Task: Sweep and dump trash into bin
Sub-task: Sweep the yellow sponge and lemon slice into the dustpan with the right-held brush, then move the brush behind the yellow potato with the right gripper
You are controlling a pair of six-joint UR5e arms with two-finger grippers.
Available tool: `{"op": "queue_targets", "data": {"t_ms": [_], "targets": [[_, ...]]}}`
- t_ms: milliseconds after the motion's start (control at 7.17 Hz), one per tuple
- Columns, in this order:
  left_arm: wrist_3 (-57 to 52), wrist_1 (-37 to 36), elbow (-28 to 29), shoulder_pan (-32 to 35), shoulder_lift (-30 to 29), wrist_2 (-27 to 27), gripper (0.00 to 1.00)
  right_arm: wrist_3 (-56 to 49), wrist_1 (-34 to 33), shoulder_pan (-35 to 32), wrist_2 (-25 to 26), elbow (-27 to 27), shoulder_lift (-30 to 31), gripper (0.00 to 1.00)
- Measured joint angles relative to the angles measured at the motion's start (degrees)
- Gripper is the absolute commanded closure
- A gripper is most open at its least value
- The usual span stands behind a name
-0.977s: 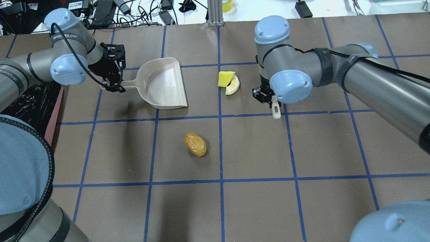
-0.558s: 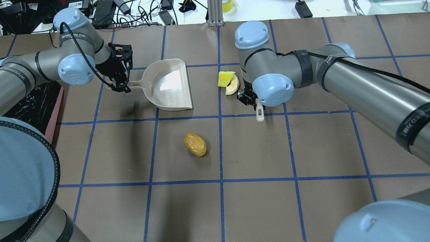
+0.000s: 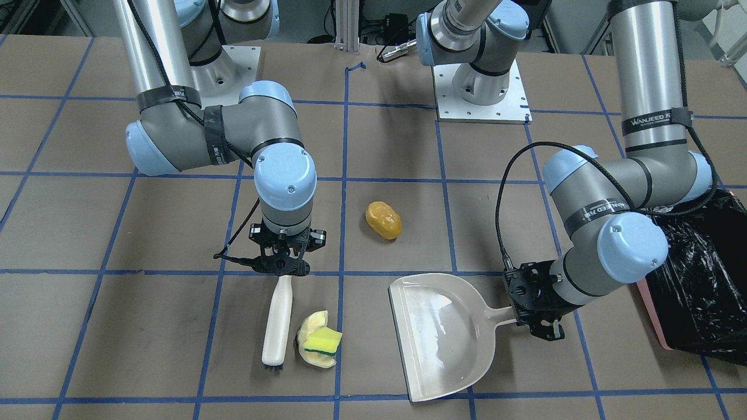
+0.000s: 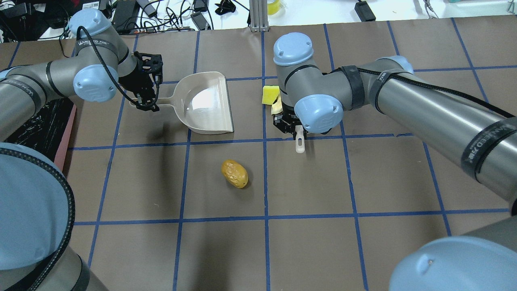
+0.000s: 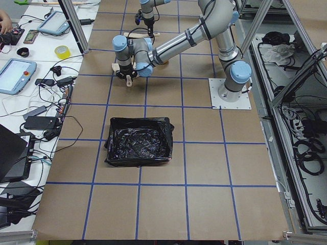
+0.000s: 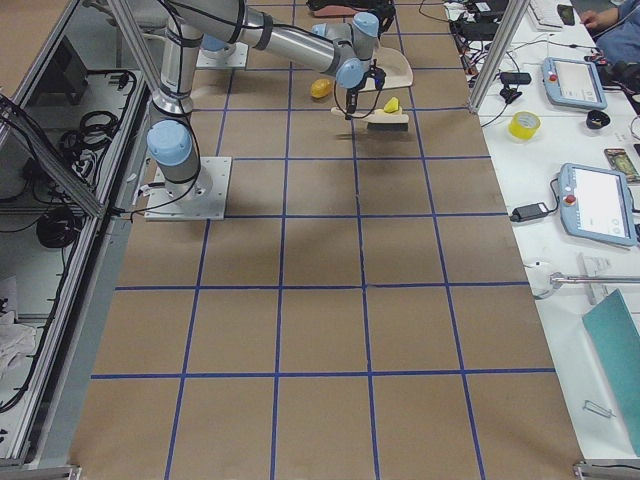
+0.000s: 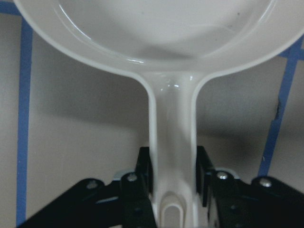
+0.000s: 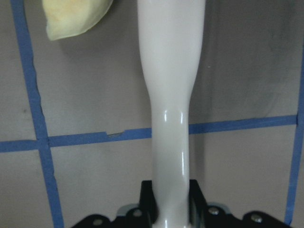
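My left gripper (image 4: 146, 106) is shut on the handle of the beige dustpan (image 4: 206, 103), which lies flat on the table; the wrist view shows the jaws on the handle (image 7: 173, 142). My right gripper (image 3: 284, 269) is shut on the beige brush (image 3: 278, 318), bristles down on the table. The yellow sponge wedge (image 3: 324, 342) rests on the pale peel (image 3: 312, 321), right next to the brush head, between brush and dustpan (image 3: 443, 332). The golden-brown lump (image 4: 234, 173) lies apart, nearer the robot. The bin (image 3: 694, 274) with its black bag stands beyond my left arm.
Blue tape lines grid the brown table cover. The right arm's wrist (image 4: 319, 113) hangs over the peel in the overhead view. Cables and devices (image 4: 161, 12) lie past the far table edge.
My right gripper has moved left with the brush, up against the sponge and peel. My left gripper has shifted the dustpan a little to the right.
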State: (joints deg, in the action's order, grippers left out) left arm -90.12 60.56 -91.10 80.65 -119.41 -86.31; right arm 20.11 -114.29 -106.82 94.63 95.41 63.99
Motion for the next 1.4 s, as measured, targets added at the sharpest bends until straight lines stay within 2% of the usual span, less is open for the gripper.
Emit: {"op": "queue_targets", "data": {"t_ms": [419, 977, 1395], "targets": [[0.61, 0.01, -0.04, 0.69, -0.03, -1.29, 0.94, 3.75, -0.86, -4.38, -3.04, -3.89, -3.41, 1.00], [0.73, 0.02, -0.06, 0.73, 0.01, -1.40, 0.94, 8.23, -0.88, -9.16, -7.70, -12.59, -8.39, 1.00], [0.63, 0.01, -0.29, 0.73, 0.07, -1.40, 0.94, 9.68, -1.26, -11.15, -14.04, -15.74, -9.97, 1.00]]}}
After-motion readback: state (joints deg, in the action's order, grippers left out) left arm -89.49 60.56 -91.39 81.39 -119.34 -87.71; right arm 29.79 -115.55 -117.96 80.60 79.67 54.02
